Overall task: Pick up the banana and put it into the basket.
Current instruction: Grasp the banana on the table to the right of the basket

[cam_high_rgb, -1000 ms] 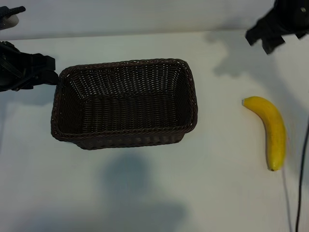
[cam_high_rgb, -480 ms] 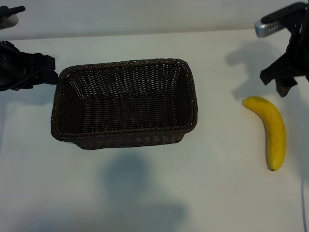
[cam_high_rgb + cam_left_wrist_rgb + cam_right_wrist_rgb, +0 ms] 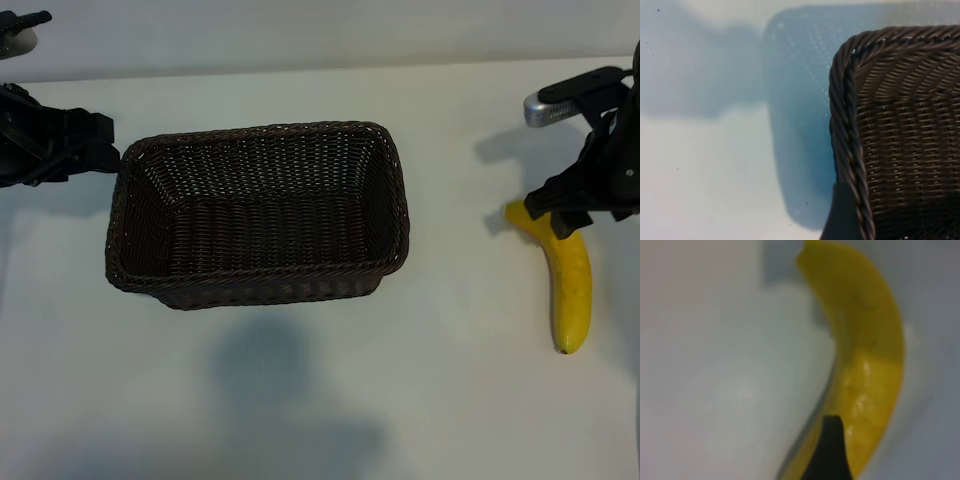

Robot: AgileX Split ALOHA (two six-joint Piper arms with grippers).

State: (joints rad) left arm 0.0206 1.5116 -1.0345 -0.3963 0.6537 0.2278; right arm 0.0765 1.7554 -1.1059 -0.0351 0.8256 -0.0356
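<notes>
Your right gripper (image 3: 562, 222) hangs over the banana (image 3: 570, 285), jaws wide and empty — nothing lifted yet, basket (image 3: 395, 190) empty, left gripper (image 3: 100, 145) parked open beside it.

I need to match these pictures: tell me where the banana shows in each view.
Exterior view: banana at the right edge, its upper end under the right gripper.
Left wrist view: not in it; only the basket.
Right wrist view: fills the centre-right.
Shared landmark: the white table.
</notes>
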